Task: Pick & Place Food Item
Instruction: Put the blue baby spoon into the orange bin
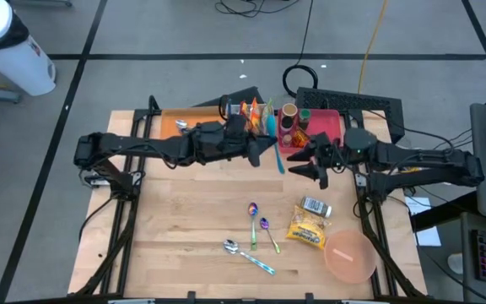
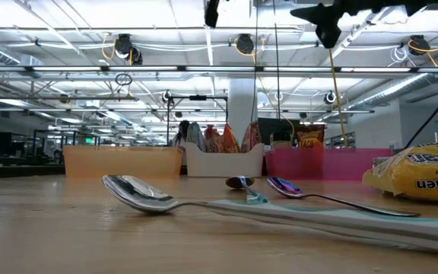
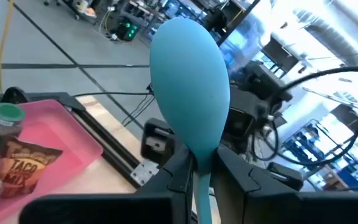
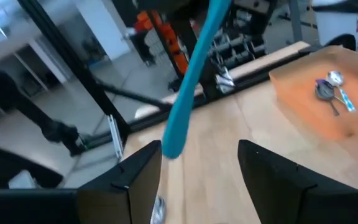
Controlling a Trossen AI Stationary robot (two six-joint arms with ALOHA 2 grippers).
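My left gripper (image 1: pixel 264 152) hangs high over the table's middle, pointing level toward the right edge, and is shut on a teal spoon (image 1: pixel 278 157). The spoon's bowl (image 3: pixel 188 74) fills the left wrist view. My right gripper (image 1: pixel 315 169) is open and faces it from the right. In the right wrist view the spoon's free handle end (image 4: pixel 169 146) hangs ahead of the open fingers, apart from them. A yellow ramen packet (image 1: pixel 306 230) and a small can (image 1: pixel 315 206) lie flat on the table at the near right. My left gripper pinches the teal spoon's handle (image 3: pixel 201 180) between its two fingers, close below the bowl. The fingers (image 3: pixel 179 174) come level from the table's left and lie across the handle. The spoon is lifted clear of the table and tilted, with the bowl up and the handle hanging below.
Three loose spoons (image 1: pixel 256 228) lie on the near middle of the table and a pink bowl (image 1: pixel 348 256) at the near right. Along the far edge stand an orange tray (image 1: pixel 175 125), a white bin (image 1: pixel 260 114) of packets and a pink tray (image 1: pixel 323 127) holding a taco mix packet (image 3: pixel 27 165).
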